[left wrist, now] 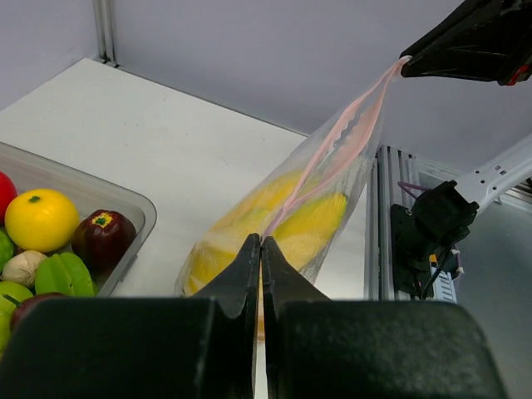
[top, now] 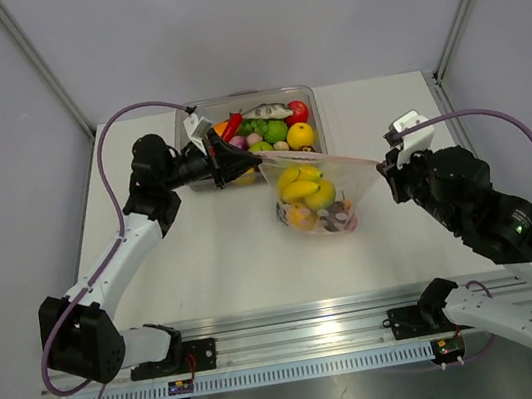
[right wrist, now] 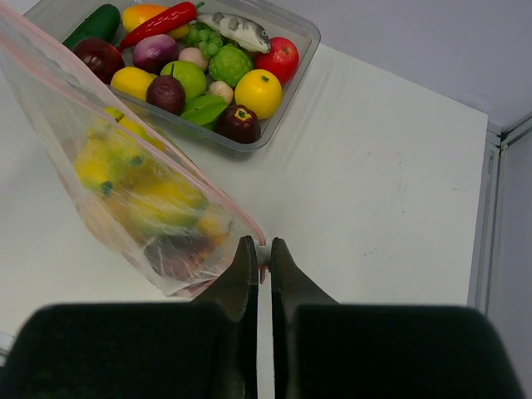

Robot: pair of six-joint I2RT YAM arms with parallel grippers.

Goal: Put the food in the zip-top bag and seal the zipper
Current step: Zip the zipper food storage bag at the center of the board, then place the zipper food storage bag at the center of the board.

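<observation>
Yellow food [top: 301, 186] sat inside the zip-top bag [top: 321, 213], hung over the middle of the table [top: 205, 260] between the left gripper [top: 222, 158] and right gripper [top: 385, 162], each clenched on an end of the zipper [top: 320, 158]. More lay in the tub [top: 230, 99] at the far edge; sealing looked unfinished.

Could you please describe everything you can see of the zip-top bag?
The zip-top bag is thin clear crinkly plastic with a pinkish zipper along its mouth. It hangs stretched between the left pincer and right pincer, each shut on one end of the strip. Yellow food and darker pieces fill its sagging belly over the table.
</observation>
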